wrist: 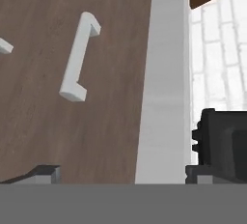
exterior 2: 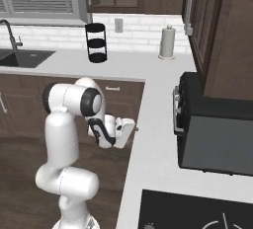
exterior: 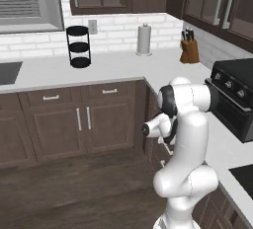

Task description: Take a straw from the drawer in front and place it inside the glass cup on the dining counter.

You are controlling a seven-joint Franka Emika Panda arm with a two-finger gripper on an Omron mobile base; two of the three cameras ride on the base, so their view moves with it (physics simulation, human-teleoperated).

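Tool spread wide, holding nothing, facing the drawer front

The tool [wrist: 120,172] stands released — its two dark fingertips [wrist: 46,171] sit far apart at the bottom of the hand view. Just ahead lies the dark-brown drawer [wrist: 58,121], shut, its silver bar handle [wrist: 77,59] standing off to one side of the gap between the fingertips. Beside the wood runs the white tabletop [wrist: 164,83] edge; this view alone shows the handle close up. The right base view shows the tool [exterior 2: 129,127] out in the open in front of that edge beside the black oven [exterior 2: 217,124]. The left base view adds a knife block [exterior: 189,50] and a paper towel roll [exterior: 144,39] on the tabletop.
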